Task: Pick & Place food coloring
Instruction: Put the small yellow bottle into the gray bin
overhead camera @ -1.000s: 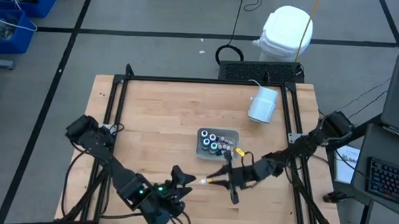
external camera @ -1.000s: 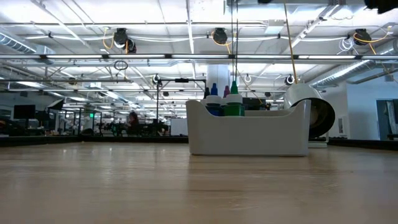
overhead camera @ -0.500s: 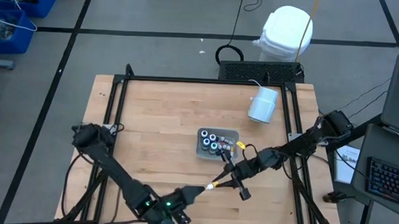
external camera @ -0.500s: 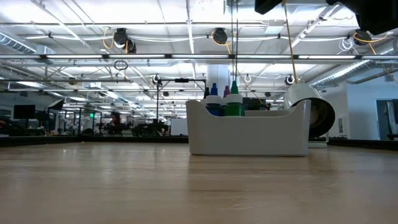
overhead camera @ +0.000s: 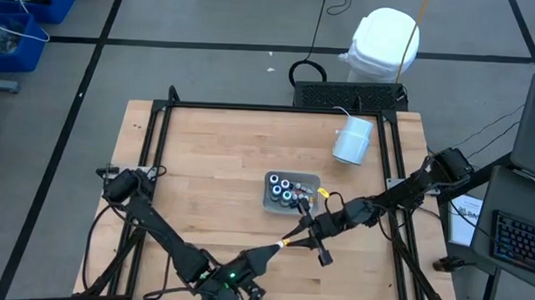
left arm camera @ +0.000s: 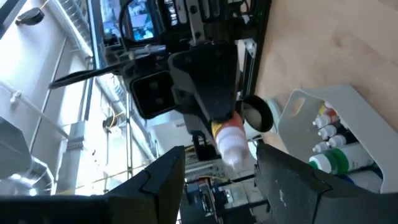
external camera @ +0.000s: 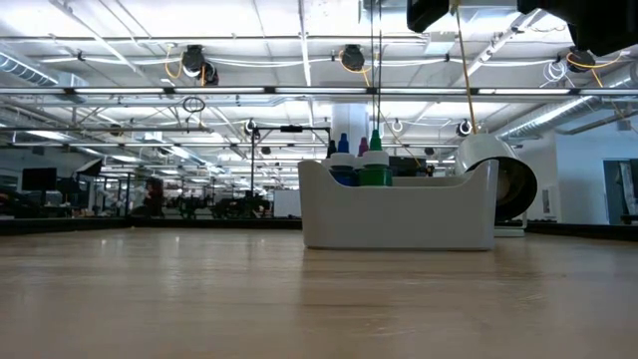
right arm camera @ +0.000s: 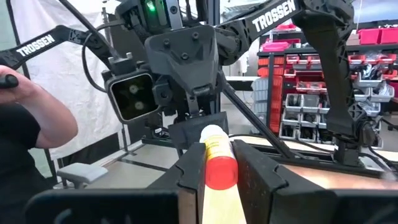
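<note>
High view, from the left: the left gripper [overhead camera: 265,256] reaches high over the counter [overhead camera: 204,156], fingers spread, aimed at the right gripper [overhead camera: 292,242], probably ready for a hand-over. The right gripper is clamped on one red-and-yellow food coloring bottle [right arm camera: 216,163], white cap outward, held off the counter near the grey tray [overhead camera: 313,180]. Roughly eight bottles [overhead camera: 286,191] stand bunched in that tray; one white cylinder [overhead camera: 352,140] lies beyond.
</note>
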